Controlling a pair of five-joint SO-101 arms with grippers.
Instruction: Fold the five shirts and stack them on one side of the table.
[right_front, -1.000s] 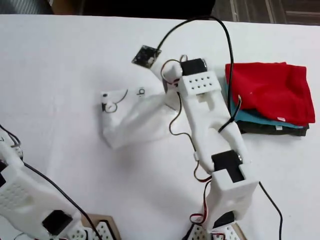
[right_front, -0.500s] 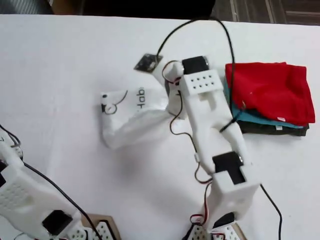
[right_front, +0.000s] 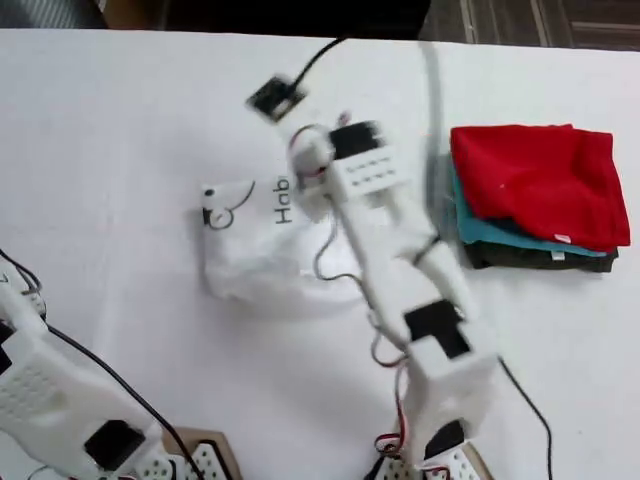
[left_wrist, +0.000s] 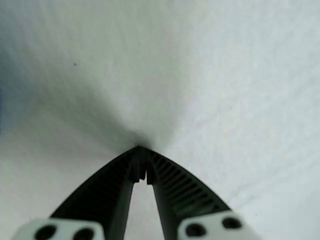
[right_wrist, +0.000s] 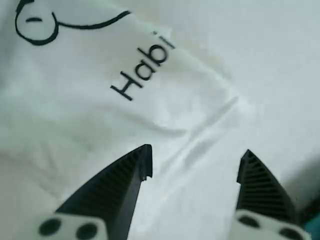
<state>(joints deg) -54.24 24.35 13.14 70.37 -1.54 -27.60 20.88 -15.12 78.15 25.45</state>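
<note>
White shirt (right_front: 255, 262) (right_wrist: 75, 115): lies folded and somewhat wrinkled near the middle of the table (right_front: 120, 120), to the left of the stack and well apart from it. In the high view the wrist end of the right arm (right_front: 400, 240) stands over the shirt's edge on the stack side.

Print: black lettering and a black line drawing on the upturned face of the white shirt, both seen in the high view and the right wrist view. Wording not recorded. A small pale tag shows at the lower edge of the stack; nothing legible on it.

Right gripper (right_wrist: 196, 157): jaws wide apart, poised over wrinkled white cloth just beside the lettering. Nothing held. Contact between the fingertips and the cloth cannot be determined.

Left gripper (left_wrist: 142, 161): jaws together, tips meeting, nothing between them, over bare white table. The left arm (right_front: 50, 400) sits at the near left corner, well apart from the shirt.

Stack at the right side of the table: folded red shirt (right_front: 535, 180) on top, teal shirt (right_front: 480, 232) beneath it, dark shirt (right_front: 520, 260) at the bottom.

Also noted: small black square module (right_front: 273, 96) on a black cable, beside the right arm's wrist
</note>
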